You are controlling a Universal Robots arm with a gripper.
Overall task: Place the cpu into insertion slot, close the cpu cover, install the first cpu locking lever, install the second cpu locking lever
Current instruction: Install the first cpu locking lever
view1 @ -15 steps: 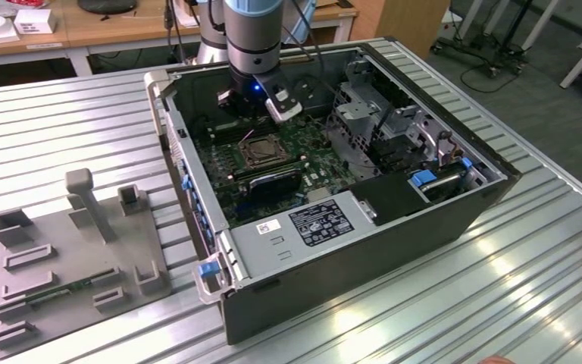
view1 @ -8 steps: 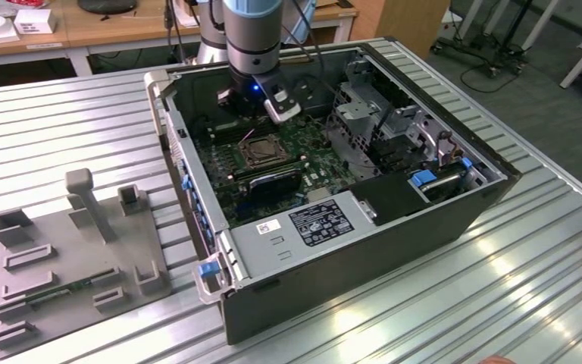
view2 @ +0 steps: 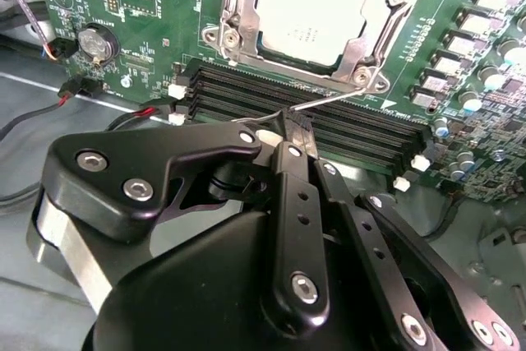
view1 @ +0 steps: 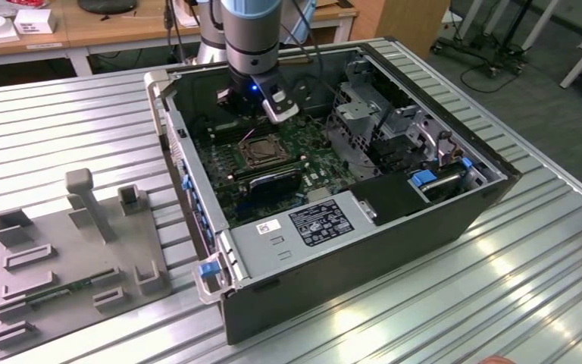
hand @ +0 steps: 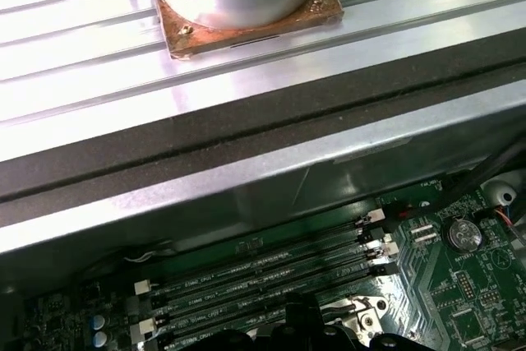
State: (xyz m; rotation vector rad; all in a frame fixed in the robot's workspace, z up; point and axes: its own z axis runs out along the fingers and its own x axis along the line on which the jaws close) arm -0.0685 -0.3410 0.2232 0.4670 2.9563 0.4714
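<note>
We find the flat, matte-silver cpu point(view2: 308, 10) seated in the insertion slot point(view2: 220, 37), the thin silvery cpu cover point(view2: 380, 14) closed around it; the black gripper point(view2: 288, 127) is close to a slender wire locking lever point(view2: 337, 98)

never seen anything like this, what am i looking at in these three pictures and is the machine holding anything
It is one robot arm working inside an open computer case that lies on a ribbed metal table. The exterior view is taken from a camera off the arm; both wrist views come from cameras riding on it. A grey fixture tray sits at the exterior view's left. In the second wrist view the black end effector is close to a thin locking lever. Beyond it the cpu lies flat on the green circuit board, with the cpu cover down around it. Whether anything is held, I cannot tell.
</note>
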